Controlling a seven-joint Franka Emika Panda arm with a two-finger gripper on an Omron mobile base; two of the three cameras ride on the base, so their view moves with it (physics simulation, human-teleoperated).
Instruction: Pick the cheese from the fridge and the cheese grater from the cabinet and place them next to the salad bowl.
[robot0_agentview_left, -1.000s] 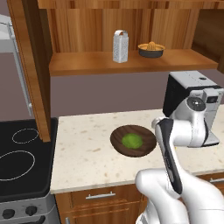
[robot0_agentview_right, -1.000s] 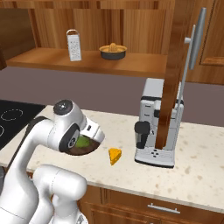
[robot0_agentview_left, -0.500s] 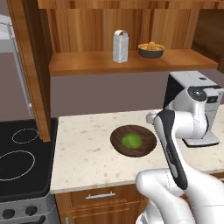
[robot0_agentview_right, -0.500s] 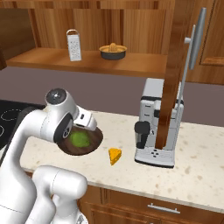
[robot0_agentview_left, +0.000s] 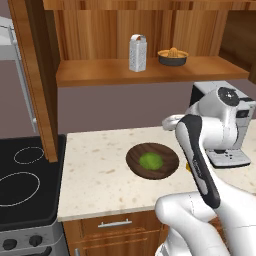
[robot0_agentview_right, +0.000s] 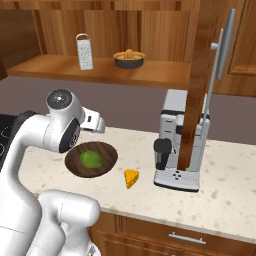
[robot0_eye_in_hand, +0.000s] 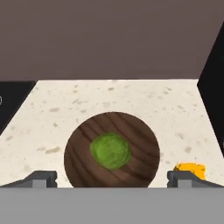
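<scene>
Gripper (robot0_eye_in_hand: 112, 178) spread wide, nothing between its dark finger tips (robot0_eye_in_hand: 41, 177), poised above the counter and looking down on the wide dark-brown wooden salad bowl with its green mound (robot0_eye_in_hand: 112, 149).

Small orange-yellow cheese wedge (robot0_agentview_right: 131, 177) lies on the pale speckled stone counter (robot0_agentview_left: 100, 170) just beside the bowl, between it and the grey-and-black coffee machine (robot0_agentview_right: 180, 145). That half looks done.

Silver perforated box grater (robot0_agentview_left: 137, 52) stands upright on the reddish-brown wooden cabinet shelf (robot0_agentview_left: 100, 72), near a small dark bowl holding an orange item (robot0_agentview_left: 173, 56).

Risks, as judged:
- The reach up to the shelf passes the open cabinet door (robot0_agentview_right: 200, 85); the elbow could clip it or the coffee machine.
- The grater is tall and tapered; a grip high on the taper could slip or tip it against the small bowl.
- Setting it down, the wedge could get knocked.
</scene>
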